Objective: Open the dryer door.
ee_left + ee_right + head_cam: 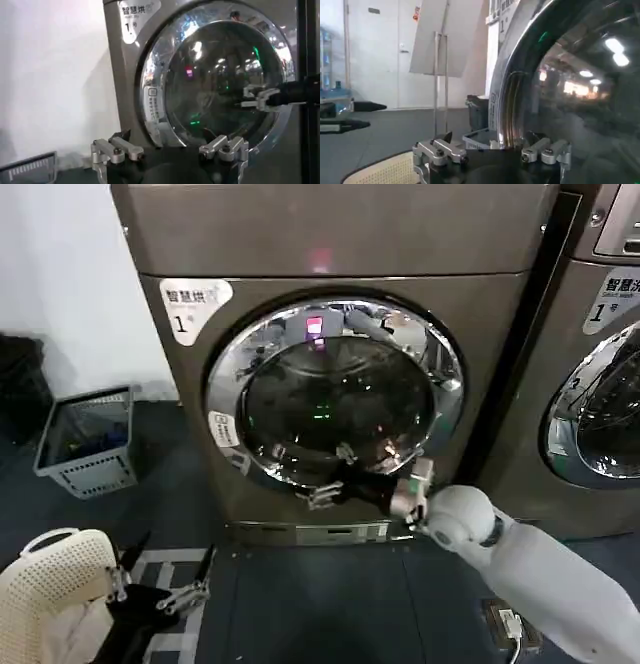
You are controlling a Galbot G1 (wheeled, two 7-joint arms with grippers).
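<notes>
The dryer door [335,394] sits closed on the front of the left machine, its chrome rim carrying a small white sticker [224,428]. The right gripper [325,492] reaches the rim's lower edge (fingers spread either side of it, contact seemingly not made). The left gripper [160,579] hangs low at near left, fingers spread, beside a cream perforated basket [50,579].

I count two machines before me: one dryer [330,354] with one dryer door [335,392], and one second machine [600,364] at my right with one door [598,409] of its own. There are two grippers, my left gripper [160,579] and my right gripper [322,494]. On the floor to my left I count one grey basket [88,442] and one cream perforated basket [50,569].
</notes>
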